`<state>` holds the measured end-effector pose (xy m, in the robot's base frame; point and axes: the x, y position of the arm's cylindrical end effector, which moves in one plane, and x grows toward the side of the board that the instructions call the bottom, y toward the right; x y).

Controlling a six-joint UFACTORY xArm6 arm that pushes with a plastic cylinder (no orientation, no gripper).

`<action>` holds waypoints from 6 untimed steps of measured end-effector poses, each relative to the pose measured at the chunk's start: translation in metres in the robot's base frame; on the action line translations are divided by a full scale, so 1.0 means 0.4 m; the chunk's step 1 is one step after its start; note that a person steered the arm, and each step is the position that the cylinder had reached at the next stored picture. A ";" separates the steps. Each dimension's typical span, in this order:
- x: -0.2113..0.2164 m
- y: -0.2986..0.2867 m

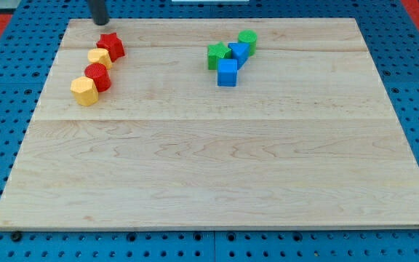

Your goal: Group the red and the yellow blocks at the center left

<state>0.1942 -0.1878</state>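
Observation:
A red star block [110, 45], a yellow block [99, 57], a red cylinder block [97, 76] and a yellow hexagon block [84, 92] form a slanted touching chain at the board's upper left. My tip [100, 22] is just above the red star, near the board's top edge, a little apart from it.
A green star block [217, 54], a blue block [239, 52], a green cylinder block [248, 39] and a blue cube [228, 72] cluster at the upper middle. The wooden board [217, 160] lies on a blue pegboard surface.

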 end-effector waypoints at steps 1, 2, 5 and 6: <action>0.131 0.047; 0.206 0.031; 0.153 0.033; 0.276 0.024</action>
